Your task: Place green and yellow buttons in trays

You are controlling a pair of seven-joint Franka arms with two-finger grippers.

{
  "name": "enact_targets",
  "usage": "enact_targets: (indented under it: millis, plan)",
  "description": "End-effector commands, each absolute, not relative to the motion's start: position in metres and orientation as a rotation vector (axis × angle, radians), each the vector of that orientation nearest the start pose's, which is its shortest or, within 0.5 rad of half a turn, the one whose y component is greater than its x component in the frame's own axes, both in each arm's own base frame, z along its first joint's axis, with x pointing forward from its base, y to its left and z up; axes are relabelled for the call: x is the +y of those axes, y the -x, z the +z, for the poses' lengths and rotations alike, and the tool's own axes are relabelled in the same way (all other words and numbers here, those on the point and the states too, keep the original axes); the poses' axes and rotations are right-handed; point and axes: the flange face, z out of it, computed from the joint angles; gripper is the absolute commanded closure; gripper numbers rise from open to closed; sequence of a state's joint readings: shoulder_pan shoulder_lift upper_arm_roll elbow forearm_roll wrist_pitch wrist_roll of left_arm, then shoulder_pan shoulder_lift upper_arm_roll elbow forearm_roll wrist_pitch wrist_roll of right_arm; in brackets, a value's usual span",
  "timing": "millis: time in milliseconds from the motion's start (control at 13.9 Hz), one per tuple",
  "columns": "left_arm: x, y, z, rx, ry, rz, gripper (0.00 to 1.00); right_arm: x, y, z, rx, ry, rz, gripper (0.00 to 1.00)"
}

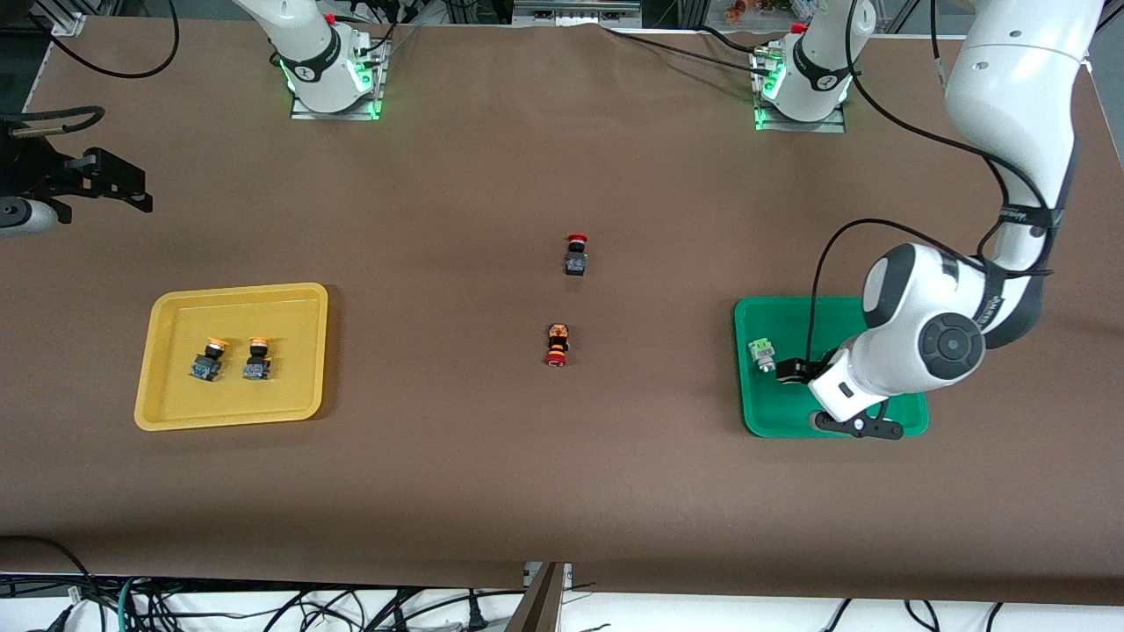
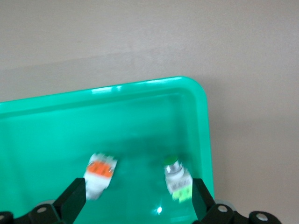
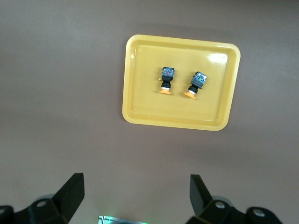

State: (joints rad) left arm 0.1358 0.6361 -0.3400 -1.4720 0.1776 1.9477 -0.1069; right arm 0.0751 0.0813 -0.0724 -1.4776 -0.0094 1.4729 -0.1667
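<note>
You had both yellow buttons (image 1: 233, 358) in the yellow tray (image 1: 176, 412) and both grey ones (image 2: 140, 177) in the green tray (image 1: 755, 421), so sorting looked done. The left gripper (image 2: 135, 205) hung wide open and empty over the green tray. The right gripper (image 3: 135, 198), also spread and empty, waited near the yellow tray.

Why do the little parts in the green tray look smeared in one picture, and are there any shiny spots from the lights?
Left wrist view: the two pale grey buttons in the green tray are soft and smeared, and a bright glint runs along the tray's rim. Right wrist view: sharp, with a white glare patch in a corner of the yellow tray. Front view: even lighting, with green lamps glowing at both arm bases.
</note>
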Motion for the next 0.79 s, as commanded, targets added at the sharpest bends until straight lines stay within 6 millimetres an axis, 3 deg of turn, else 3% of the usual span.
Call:
enact_targets:
  millis: [0,215,430,574,717]
  plan:
    - [-0.062,-0.682,0.407,0.304,3.091,0.228,0.0,0.001,-0.569,0.616,-0.252,3.146,0.126,0.0]
    - [-0.061,-0.651,0.496,0.321,3.048,0.193,0.0,0.003,-0.569,0.616,-0.24,3.146,0.125,0.0]
    - [-0.057,-0.625,0.553,0.296,3.027,0.138,0.0,0.003,-0.569,0.616,-0.233,3.147,0.123,0.0]
    - [-0.044,-0.607,0.574,0.239,3.097,0.128,0.0,0.003,-0.569,0.616,-0.233,3.145,0.125,0.0]
    - [-0.031,-0.594,0.57,0.174,3.174,0.171,0.0,0.003,-0.569,0.616,-0.233,3.145,0.123,0.0]
